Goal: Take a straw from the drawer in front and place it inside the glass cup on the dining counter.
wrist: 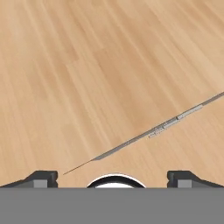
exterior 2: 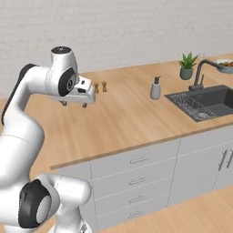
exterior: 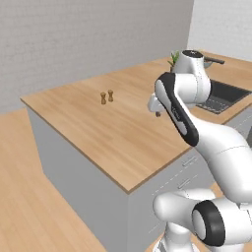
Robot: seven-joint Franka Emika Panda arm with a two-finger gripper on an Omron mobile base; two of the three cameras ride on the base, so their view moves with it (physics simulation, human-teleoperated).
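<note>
My gripper hangs open and empty a little above the light-wood dining counter, near its front edge. In the left base view the gripper is partly hidden behind my forearm. The hand view looks straight down past the fingertips at the counter and its front edge. Below that edge is a stack of grey drawers, all shut. The top drawer lies to the right of my gripper. The straw is out of view. I cannot make out the glass cup.
Two small brown shakers stand behind the gripper. Further right are a soap dispenser, a potted plant, a black faucet and a dark sink. A bowl sits at the far right edge.
</note>
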